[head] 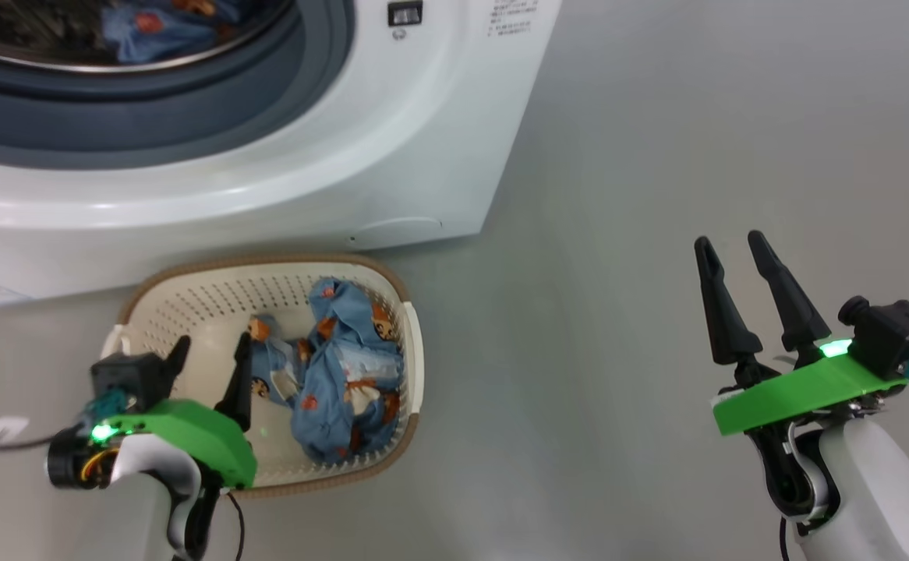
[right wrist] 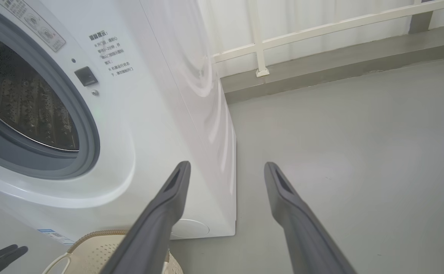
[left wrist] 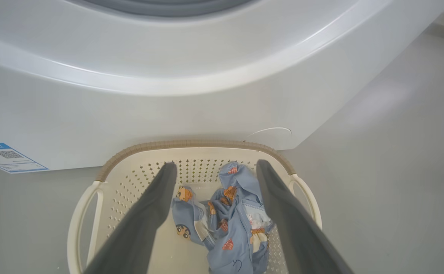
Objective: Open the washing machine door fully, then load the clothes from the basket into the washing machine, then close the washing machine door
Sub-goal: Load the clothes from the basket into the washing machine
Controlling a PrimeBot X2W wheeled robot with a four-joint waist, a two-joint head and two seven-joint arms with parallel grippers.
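A smooth grey floor (head: pixel 641 195) lies flat and slightly glossy, catching soft pale reflections. Along its far edge runs a low grey kerb (right wrist: pixel 321 76). A white railing (right wrist: pixel 321 27) stands on the kerb, its upright post (right wrist: pixel 256 38) ending in a small foot, with a pale surface behind.

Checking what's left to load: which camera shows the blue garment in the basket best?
The head view: the garment lies almost whole in the basket. The left wrist view has the garment closer but cropped at the bottom. The right wrist view catches the basket's rim.
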